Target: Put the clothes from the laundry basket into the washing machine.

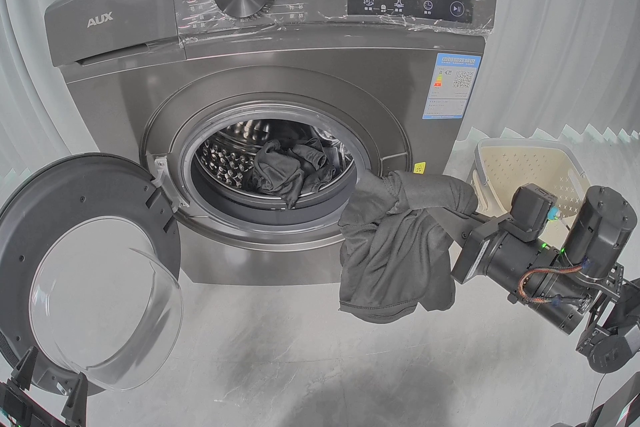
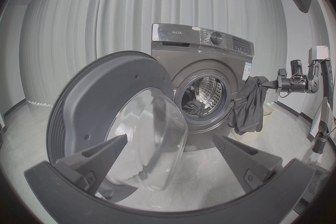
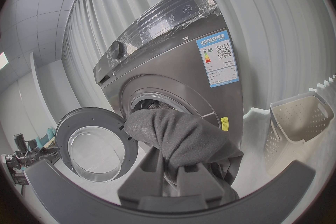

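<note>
One crumpled dark grey garment [image 1: 290, 168] lies inside our grey steel washing machine [image 1: 267, 68]. Our right gripper [image 3: 173, 168] clamps another hanging dark grey garment [image 1: 393, 248] just outside it. We judge the cream perforated plastic basket [image 1: 527, 171] empty.

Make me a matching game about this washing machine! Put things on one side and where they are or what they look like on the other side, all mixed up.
Things:
1. door
2. laundry basket
3. hanging grey garment
4. crumpled dark clothes

Descriptions:
A. inside the drum
B. swung wide open
C. clamped in the right gripper
D. cream-coloured

Pairs: 1-B, 2-D, 3-C, 4-A
</note>
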Controlling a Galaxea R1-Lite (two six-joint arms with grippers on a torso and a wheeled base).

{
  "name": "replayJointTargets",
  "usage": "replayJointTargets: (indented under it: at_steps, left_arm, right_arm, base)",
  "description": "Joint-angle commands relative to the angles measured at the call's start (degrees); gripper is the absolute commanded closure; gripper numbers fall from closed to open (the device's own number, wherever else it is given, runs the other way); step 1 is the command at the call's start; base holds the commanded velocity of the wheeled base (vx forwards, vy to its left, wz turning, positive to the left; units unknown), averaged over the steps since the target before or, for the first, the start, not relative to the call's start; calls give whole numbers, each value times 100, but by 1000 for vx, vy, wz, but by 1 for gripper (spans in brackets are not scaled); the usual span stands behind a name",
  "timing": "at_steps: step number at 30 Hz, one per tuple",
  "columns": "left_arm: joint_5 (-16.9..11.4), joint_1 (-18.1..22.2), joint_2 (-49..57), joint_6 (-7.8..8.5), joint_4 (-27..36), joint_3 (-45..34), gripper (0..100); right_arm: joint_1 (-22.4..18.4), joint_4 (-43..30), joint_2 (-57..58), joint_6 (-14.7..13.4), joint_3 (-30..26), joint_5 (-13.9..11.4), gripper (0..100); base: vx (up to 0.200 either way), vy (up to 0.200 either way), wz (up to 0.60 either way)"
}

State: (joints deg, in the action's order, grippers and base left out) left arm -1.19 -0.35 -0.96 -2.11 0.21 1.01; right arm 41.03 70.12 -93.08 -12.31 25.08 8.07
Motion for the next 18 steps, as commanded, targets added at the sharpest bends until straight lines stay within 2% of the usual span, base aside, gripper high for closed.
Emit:
replayJointTargets:
  at_steps: [1,7,9,12,15,18]
  left_arm:
    - [-4,0,88,0,-3,-84,0]
    - [5,0,88,9,-3,-84,0]
    - [5,0,96,35,-3,-84,0]
    - [5,0,96,35,-3,-84,0]
    - [5,9,96,44,-3,-84,0]
    - [5,9,96,35,-3,-84,0]
  right_arm:
    - [1,2,-9,1,6,2,100]
    - [1,-16,44,-52,6,-34,100]
    - [10,-95,105,-131,50,-227,100]
    - [10,-165,202,-465,32,-526,100]
    - [186,-201,237,-535,-337,-675,100]
    - [388,-236,351,-667,-697,-666,100]
  base:
    - [0,0,0]
    - [0,0,0]
    - [0,0,0]
    - [0,0,0]
    - [0,0,0]
    - [0,0,0]
